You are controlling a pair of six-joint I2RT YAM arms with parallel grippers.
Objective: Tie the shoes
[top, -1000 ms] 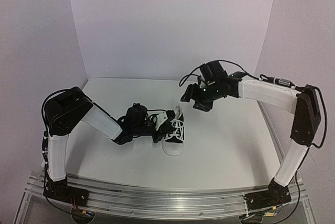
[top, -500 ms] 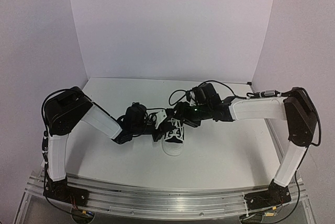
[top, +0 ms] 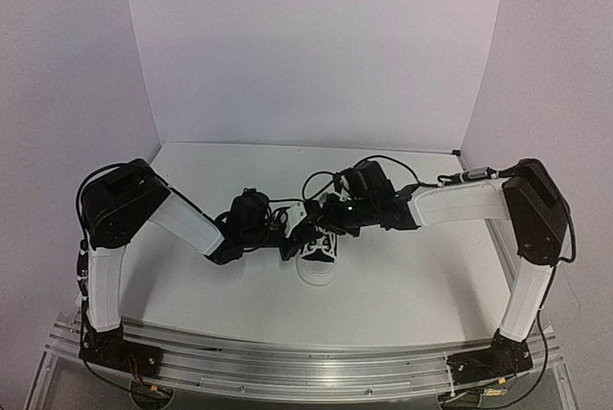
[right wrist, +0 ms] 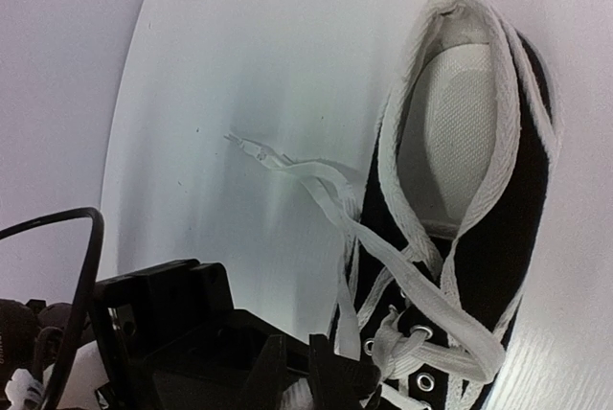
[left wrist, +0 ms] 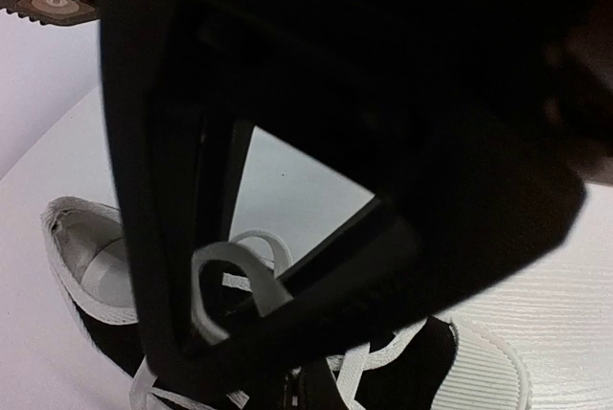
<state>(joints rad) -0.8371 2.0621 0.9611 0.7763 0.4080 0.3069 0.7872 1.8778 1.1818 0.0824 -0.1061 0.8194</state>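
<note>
Black canvas sneaker (top: 317,261) is sitting near the middle of the white table (top: 421,276), its white toe cap pointing toward the arm bases and its white laces (right wrist: 308,176) trailing off one side onto the surface. The left gripper (top: 295,238) is crowding the shoe's left flank, with a lace loop (left wrist: 230,281) lying against one dark finger (left wrist: 153,190); I cannot tell whether it is pinching it. The right gripper (top: 326,218) is hovering over the eyelets, and it is nearly closed.
</note>
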